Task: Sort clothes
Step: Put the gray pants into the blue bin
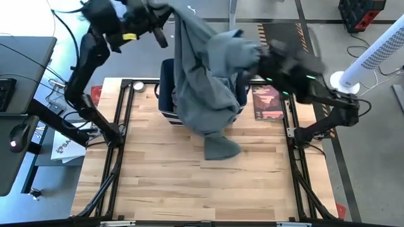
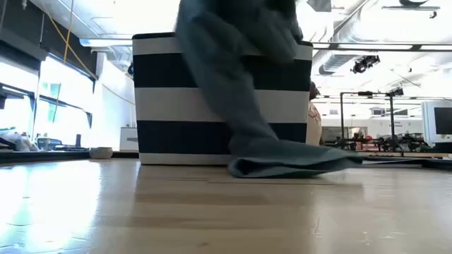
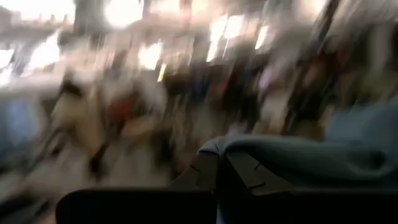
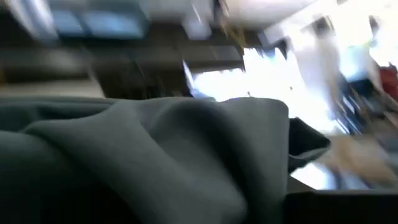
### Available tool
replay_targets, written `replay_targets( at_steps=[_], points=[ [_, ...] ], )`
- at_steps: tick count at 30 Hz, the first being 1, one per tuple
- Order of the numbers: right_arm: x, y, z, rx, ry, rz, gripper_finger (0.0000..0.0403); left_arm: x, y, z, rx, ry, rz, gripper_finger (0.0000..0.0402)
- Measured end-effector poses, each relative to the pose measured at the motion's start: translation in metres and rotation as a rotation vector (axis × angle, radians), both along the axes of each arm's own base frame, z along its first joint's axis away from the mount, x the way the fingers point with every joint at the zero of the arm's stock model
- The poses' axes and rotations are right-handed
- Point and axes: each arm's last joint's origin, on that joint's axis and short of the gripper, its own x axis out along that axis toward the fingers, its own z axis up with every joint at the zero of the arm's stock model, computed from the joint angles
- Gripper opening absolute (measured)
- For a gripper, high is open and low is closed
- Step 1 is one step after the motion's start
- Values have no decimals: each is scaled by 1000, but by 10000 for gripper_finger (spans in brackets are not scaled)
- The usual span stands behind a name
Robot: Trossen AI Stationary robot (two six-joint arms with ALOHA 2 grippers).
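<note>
Table [image 1: 189, 183]: pale wood, the garment's lowest end lay on it, just in front of the bin.
Garment [image 1: 205, 82]: one large grey-green cloth, lifted high between both arms, draped down over the bin.
Bin [image 2: 169, 106]: navy with white stripes, upright at the table's far middle; contents hidden by the cloth.
Left gripper [image 3: 219, 177]: raised beyond the far-left corner, fingers clenched on one garment edge.
Right gripper [image 1: 268, 53]: raised at far right against the cloth; grip could not be told.

Striped bin [image 1: 165, 88] mostly behind garment [image 1: 208, 82]
</note>
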Motion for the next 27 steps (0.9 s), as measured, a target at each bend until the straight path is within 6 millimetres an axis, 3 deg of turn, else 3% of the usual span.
replay_targets(
  at_steps=[3, 8, 12, 16, 18, 21, 24, 27],
  points=[
    [19, -37, -30, 134, 172, -93, 52, 5, 31, -34, -132, 217, 111, 1],
    [41, -93, -92, 320, 556, -86, 61, 49, 88, -115, -404, 389, 41, 1],
    [57, -111, -146, 561, 820, -63, 62, 69, 105, -164, -522, 523, 31, 16],
    [61, -113, -175, 737, 958, -29, 67, 76, 121, -202, -608, 674, 45, 67],
    [62, -113, -184, 800, 1004, -19, 78, 72, 125, -207, -659, 689, 62, 105],
    [58, -112, -186, 840, 1032, -27, 103, 57, 127, -195, -679, 676, 86, 164],
    [47, -112, -175, 855, 1074, -68, 137, 40, 124, -174, -649, 655, 110, 214],
    [32, -112, -153, 859, 1119, -112, 172, 20, 110, -146, -662, 577, 134, 239]
  ],
)
